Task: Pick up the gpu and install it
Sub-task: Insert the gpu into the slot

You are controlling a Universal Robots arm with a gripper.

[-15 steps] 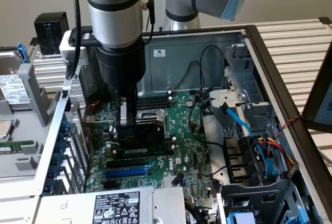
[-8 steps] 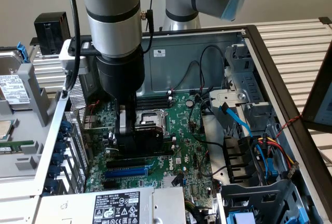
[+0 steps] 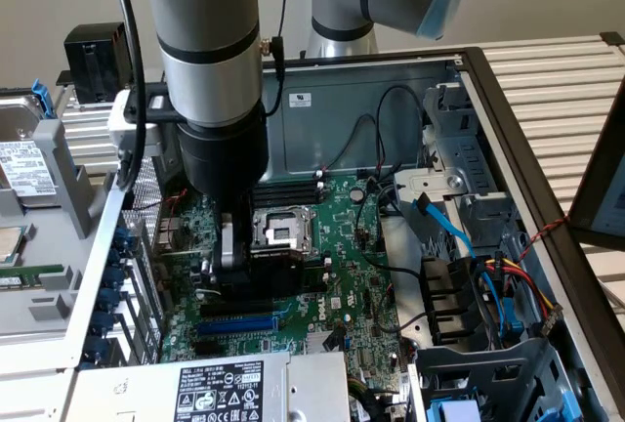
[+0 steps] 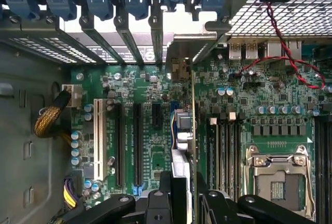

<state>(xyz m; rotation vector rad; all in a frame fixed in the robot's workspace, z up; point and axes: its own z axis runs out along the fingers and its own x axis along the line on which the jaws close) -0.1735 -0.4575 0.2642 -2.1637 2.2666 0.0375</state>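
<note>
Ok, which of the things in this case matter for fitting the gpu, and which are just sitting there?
For the job: gpu, held by the gripper; black expansion slots on the motherboard.
Just there: CPU socket; power supply; blue data cable; yellow braided cable.

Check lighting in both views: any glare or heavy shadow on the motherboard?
Exterior view: no heavy shadow on the motherboard around the gpu, which reads almost black. Wrist view: the slot openings wash out white; the motherboard is evenly lit, without glare.

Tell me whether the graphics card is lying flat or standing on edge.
On edge. The gripper clamps the graphics card upright over the motherboard, its thin edge facing the wrist camera.
</note>
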